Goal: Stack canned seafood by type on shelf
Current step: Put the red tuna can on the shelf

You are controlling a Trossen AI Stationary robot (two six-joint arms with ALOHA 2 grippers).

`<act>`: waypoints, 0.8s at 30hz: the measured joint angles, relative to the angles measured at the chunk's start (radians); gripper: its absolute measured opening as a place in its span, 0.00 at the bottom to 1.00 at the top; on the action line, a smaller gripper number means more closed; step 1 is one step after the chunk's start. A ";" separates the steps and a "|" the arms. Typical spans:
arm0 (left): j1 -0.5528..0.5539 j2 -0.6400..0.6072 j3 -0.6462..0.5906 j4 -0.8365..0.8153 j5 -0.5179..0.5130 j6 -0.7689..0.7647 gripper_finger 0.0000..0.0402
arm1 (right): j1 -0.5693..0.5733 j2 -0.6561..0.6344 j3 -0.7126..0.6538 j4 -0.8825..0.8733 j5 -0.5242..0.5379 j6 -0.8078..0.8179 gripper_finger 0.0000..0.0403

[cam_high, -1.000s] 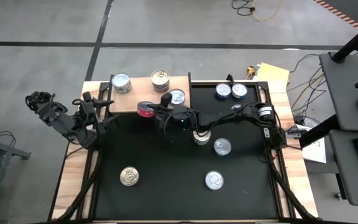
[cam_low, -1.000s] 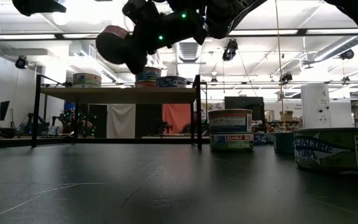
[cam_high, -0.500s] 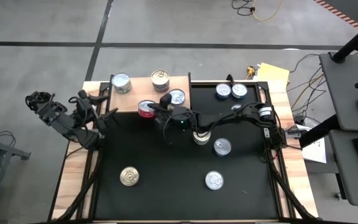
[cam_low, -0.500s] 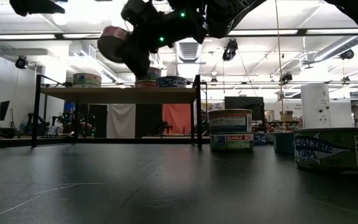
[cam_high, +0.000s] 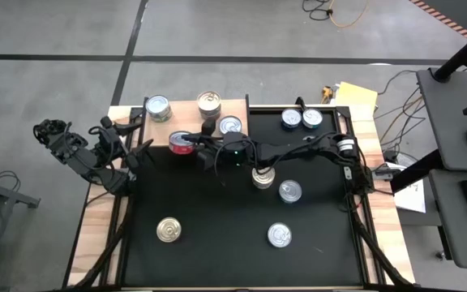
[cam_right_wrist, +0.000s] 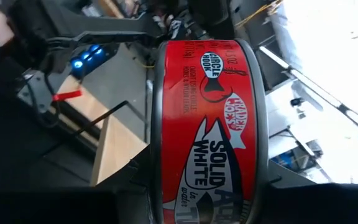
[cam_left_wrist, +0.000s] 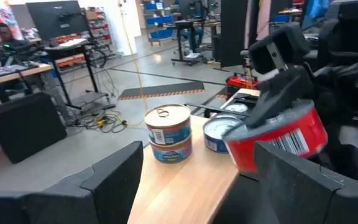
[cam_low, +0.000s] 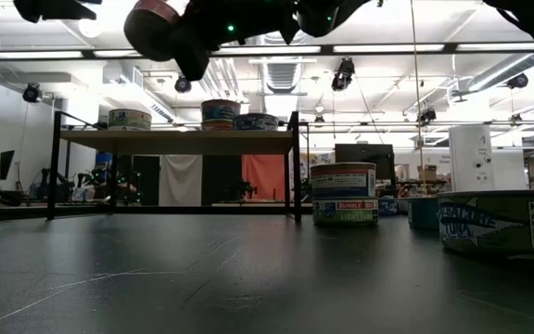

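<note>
The right pincer [cam_high: 191,143] grips the red-labelled tuna can [cam_high: 182,143] lid up and somewhat tilted above the shelf's [cam_high: 186,123] front edge, the left pincer [cam_high: 128,134] waits open beside the shelf, and an early release could tip the can onto the bench [cam_high: 217,235].

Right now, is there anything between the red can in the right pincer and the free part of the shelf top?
Nothing visible blocks it. The right pincer holds the red can above the shelf front edge; the cans on the shelf stand farther back, at the back left, back middle and right.
</note>
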 joint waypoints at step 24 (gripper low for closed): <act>0.001 -0.017 0.000 0.000 -0.088 0.026 0.72 | -0.035 0.153 0.101 -0.092 0.140 -0.052 0.31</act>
